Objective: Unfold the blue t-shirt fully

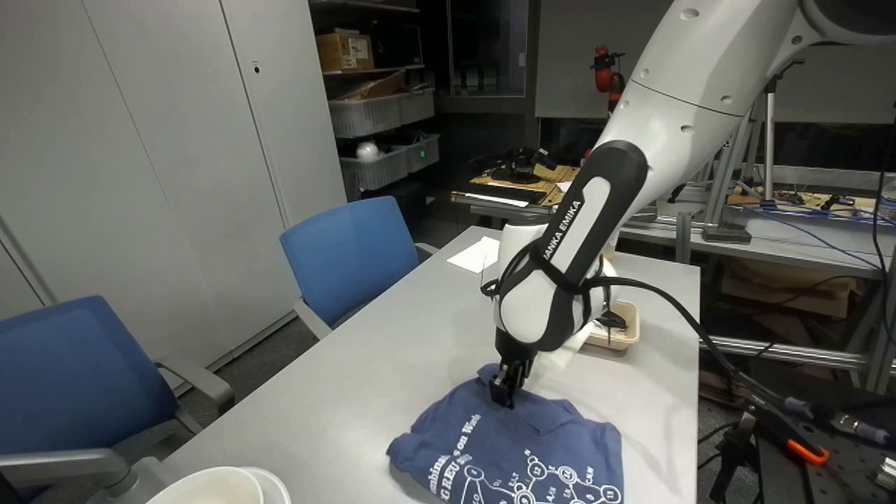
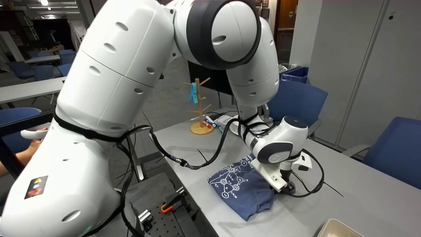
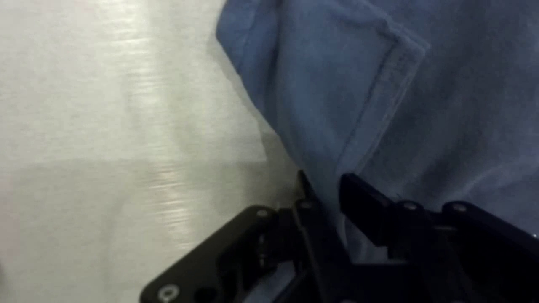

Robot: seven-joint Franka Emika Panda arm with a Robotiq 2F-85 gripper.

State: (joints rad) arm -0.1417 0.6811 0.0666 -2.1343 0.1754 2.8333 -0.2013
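Note:
The blue t-shirt point(image 1: 511, 427) lies folded into a compact bundle on the table, white lettering and a diagram facing up. Its printed part also shows in an exterior view point(image 2: 235, 181). My gripper point(image 1: 505, 395) points down at the shirt's collar end. Seen from the wrist, the gripper point(image 3: 323, 179) has drawn its jaws fairly near each other, with a strip of blue cloth point(image 3: 332, 84) running between them. One finger stands at the shirt's outer edge, the other over the cloth. Whether the jaws press on the fabric is too dark to tell.
White bowls point(image 1: 210, 486) stand near the front corner of the table point(image 1: 336, 392). Behind the arm sits a beige container point(image 1: 632, 329) with dark items in it. A wooden peg stand point(image 2: 199, 105) and markers are at another end. Blue chairs point(image 1: 350, 252) line one side.

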